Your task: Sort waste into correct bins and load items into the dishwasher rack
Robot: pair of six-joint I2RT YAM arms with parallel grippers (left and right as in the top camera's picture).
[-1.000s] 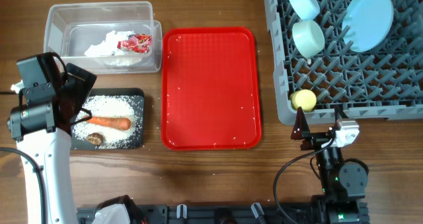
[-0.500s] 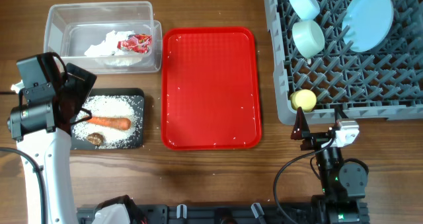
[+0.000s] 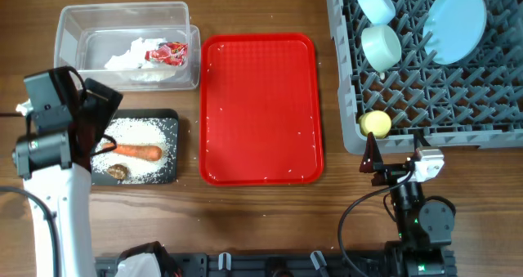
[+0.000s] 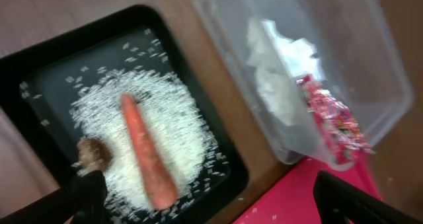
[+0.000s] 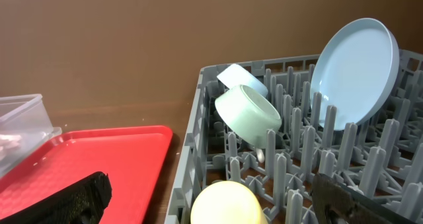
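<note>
A: Waste?
B: Carrot, rice and brown lump in the black tray, left of overhead. Tissue and red wrapper in the clear tub, upper left.
A: Dishes?
B: Plate, blue bowl, green bowl and yellow cup in the grey rack, upper right.
A: Fingers?
B: Left fingers spread wide, empty, over the black tray. Right fingers spread, empty, just below the rack.

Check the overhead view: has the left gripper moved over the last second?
Yes, slightly. The left gripper has drifted down the picture and a touch to the right, judged against the black tray, which has not shifted.
</note>
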